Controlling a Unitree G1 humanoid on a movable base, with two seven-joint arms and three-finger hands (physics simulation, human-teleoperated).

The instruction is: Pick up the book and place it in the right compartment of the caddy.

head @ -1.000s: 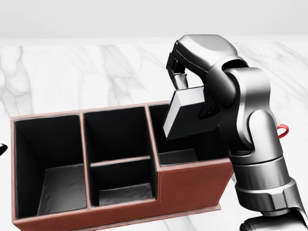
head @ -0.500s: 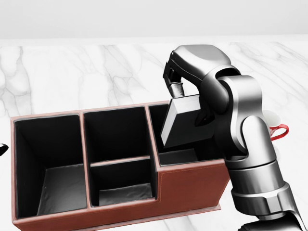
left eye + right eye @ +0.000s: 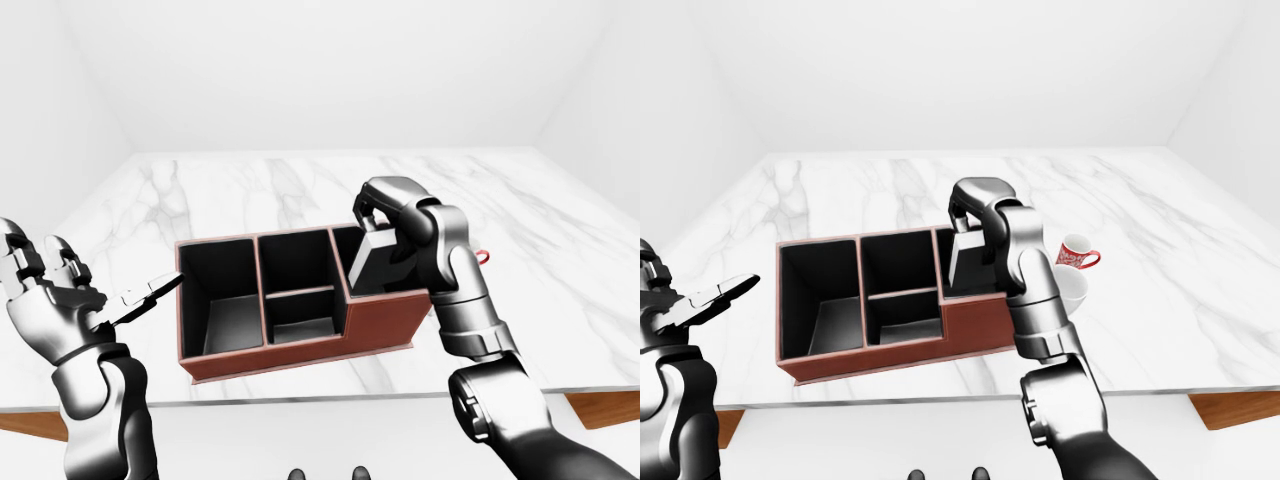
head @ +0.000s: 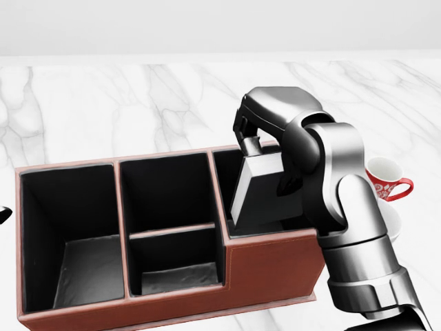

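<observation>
In the head view we see the brown caddy sitting on the white marble table, its dark interior split into a large left compartment, a middle one divided in two, and a right compartment. Our right hand curls over the top of the grey book, fingers closed around its upper edge. The book is tilted, top leaning to the right, and its lower part is already down inside the right compartment; we cannot tell whether it touches the floor of that compartment. To the right of the forearm, a red and white patterned mug stands just beside a plain white cup (mostly hidden by the arm).

In the left-eye view we see the left hand raised at the left edge, well apart from the caddy, fingers spread and holding nothing, one finger pointing toward the caddy's left wall. The right arm bends up from the lower right and hooks down over the caddy's right end.

In the right-eye view the mug and the white cup show clearly to the right of the caddy, near the right arm's elbow. The book again stands tilted in the right compartment under the closed right hand.
</observation>
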